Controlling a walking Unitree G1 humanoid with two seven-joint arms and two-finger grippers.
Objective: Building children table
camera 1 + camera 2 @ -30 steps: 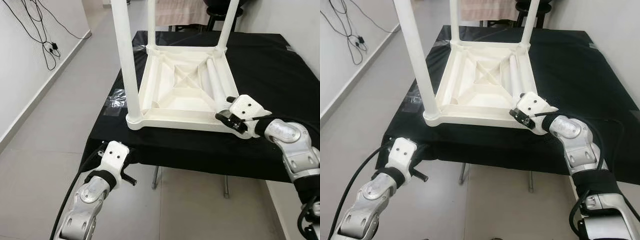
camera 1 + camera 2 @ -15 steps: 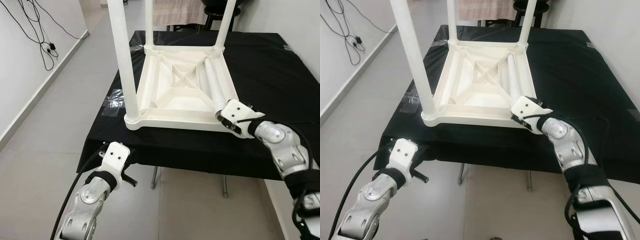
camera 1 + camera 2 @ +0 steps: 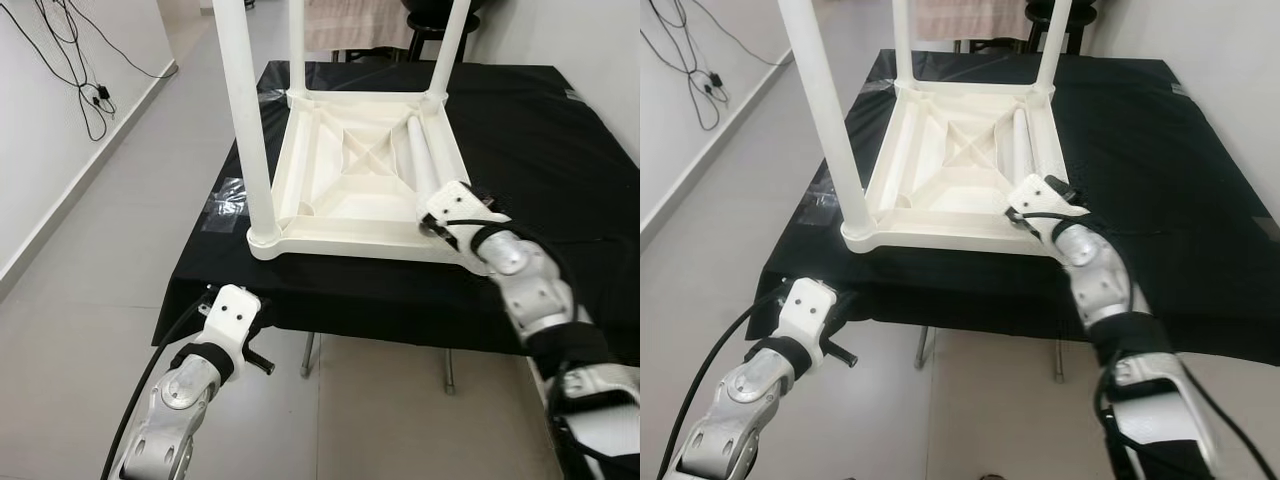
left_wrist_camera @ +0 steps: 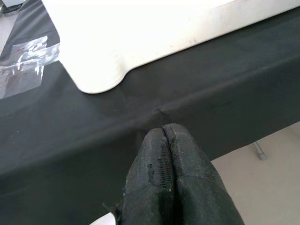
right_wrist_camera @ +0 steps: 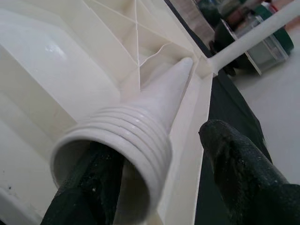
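While lying upturned on black-draped tabletop (image 3: 560, 130) | white children table (image 3: 360, 170) | right gripper (image 5: 159, 187) with one finger inside loose leg's hollow end, fingers apart | left gripper (image 4: 164, 136) pressed closed, empty, hanging by tabletop edge | grey tiled floor (image 3: 120, 250), cables (image 3: 75, 60) trailing down white wall

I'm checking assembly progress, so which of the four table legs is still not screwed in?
The leg lying loose inside the upturned tabletop, its threaded end around one of the right tool's open fingers; the other three stand upright in corner sockets.

No text, label, brand, number or sign can be read in any of the views.
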